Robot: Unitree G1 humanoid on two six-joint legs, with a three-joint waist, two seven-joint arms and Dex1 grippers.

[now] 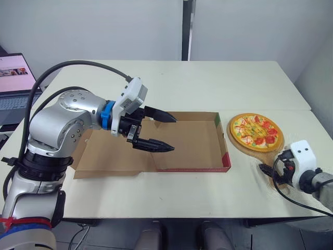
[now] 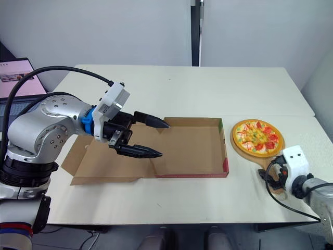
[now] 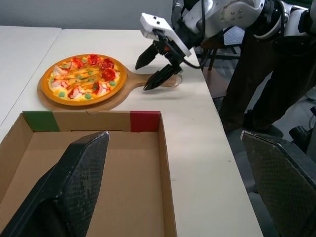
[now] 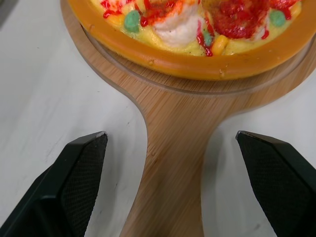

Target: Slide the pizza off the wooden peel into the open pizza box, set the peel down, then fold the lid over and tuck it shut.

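Left eye view, counted off: one pizza (image 1: pixel 256 130), one wooden peel (image 4: pixel 168 98), one pizza box (image 1: pixel 192 146), two end effectors, all on or over a single pale bench (image 1: pixel 208 83). The pizza lies whole on the round head of the peel, at the robot's right, just beside the box's right wall and outside it. The box sits open in the middle of the bench with its tray bare and its one lid (image 1: pixel 104 156) folded out flat to the left.

The right end effector (image 4: pixel 170 134) is low at the peel's handle. Its two black fingers are spread wide, one on each side of the handle, with bench showing between each finger and the wood, so it grips nothing. The left end effector (image 1: pixel 174 134) hangs over the left part of the tray, its two fingers also parted and empty, pointing toward the pizza. One laptop (image 1: pixel 13 83) stands open at the far left edge.
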